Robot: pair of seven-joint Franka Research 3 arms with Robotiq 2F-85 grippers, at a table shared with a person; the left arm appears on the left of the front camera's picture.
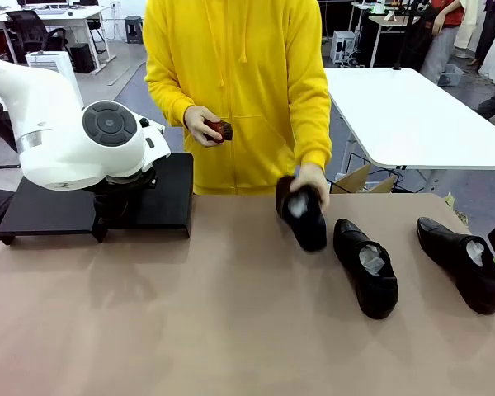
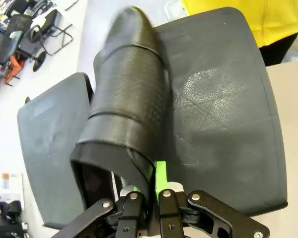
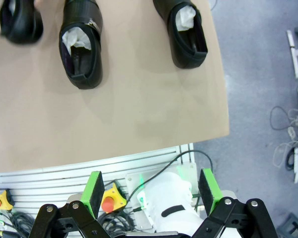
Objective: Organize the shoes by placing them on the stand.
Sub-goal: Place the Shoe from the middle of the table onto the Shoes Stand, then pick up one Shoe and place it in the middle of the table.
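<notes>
The rounded black leather dress shoes (image 1: pixel 379 297) shine glossy, their crumpled stuffing (image 3: pixel 75 37) is pale paper, and the flat black stand (image 2: pixel 223 99) looks matt and scuffed.

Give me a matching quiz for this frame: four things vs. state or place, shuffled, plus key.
Things:
1. left gripper
2. right gripper
3. brown object
4. middle shoe

States and places:
A. lying on the table, untouched
B. in the person's hand
C. open, holding nothing
D. clamped on a shoe over the stand

Pairs: 1-D, 2-C, 3-B, 4-A
</notes>
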